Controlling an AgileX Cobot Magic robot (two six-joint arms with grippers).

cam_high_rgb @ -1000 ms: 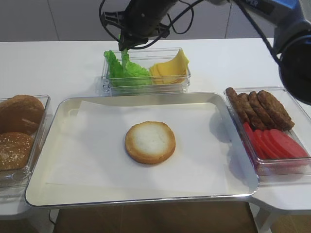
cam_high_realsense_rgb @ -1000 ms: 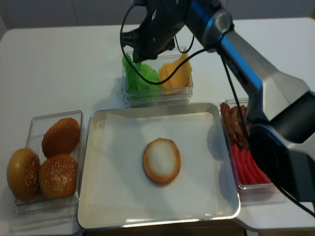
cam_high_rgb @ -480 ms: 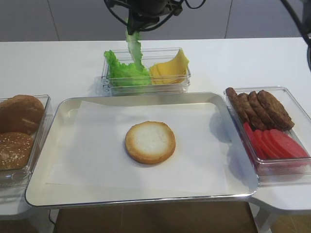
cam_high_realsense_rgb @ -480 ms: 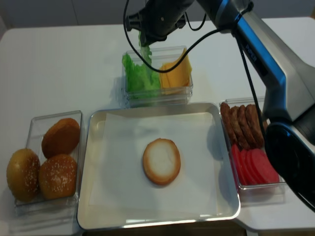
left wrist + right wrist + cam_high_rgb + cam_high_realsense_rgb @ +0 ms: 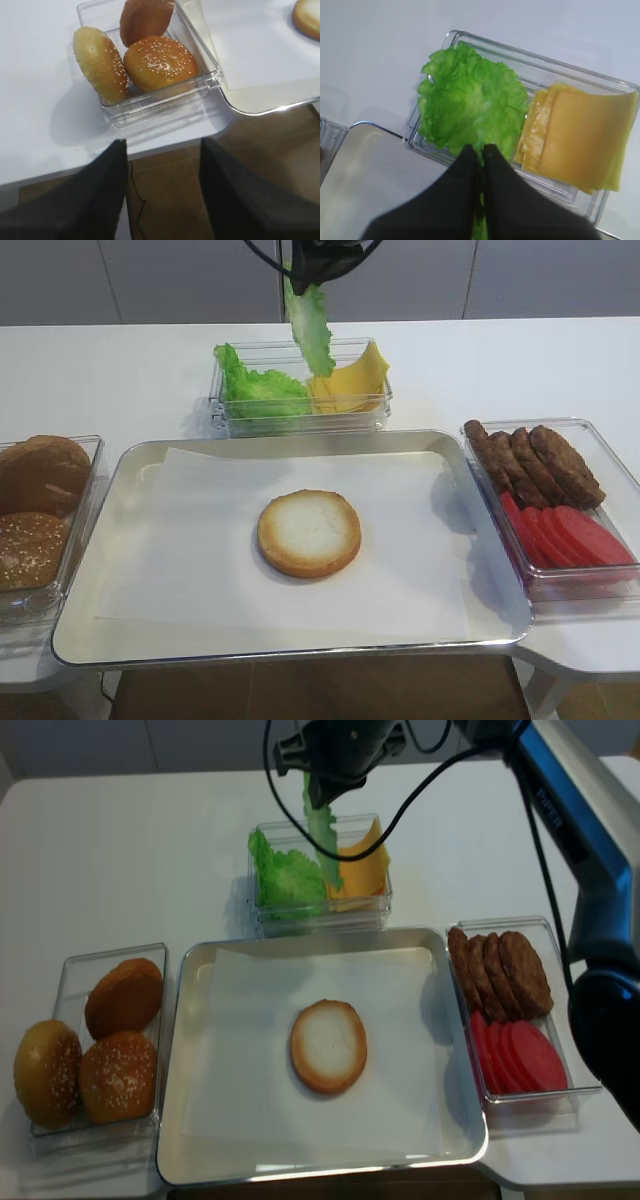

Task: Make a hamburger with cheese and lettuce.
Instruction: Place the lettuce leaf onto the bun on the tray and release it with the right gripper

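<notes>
My right claw [image 5: 481, 155] was clenched on a lettuce leaf [image 5: 310, 325] hanging above the clear bin [image 5: 300, 415] beyond the tray [image 5: 130, 465]. The bun half [image 5: 309, 533] lay bare at the tray's centre, so I judged stacking not begun: lettuce and cheese [image 5: 352, 378] were both left to place. The right wrist view showed the pinch and more lettuce [image 5: 470, 107] left in the bin; only the left wrist view showed my left claw [image 5: 162, 195], jaws spread and empty, off the counter [image 5: 40, 125] near the seeded buns [image 5: 160, 62].
</notes>
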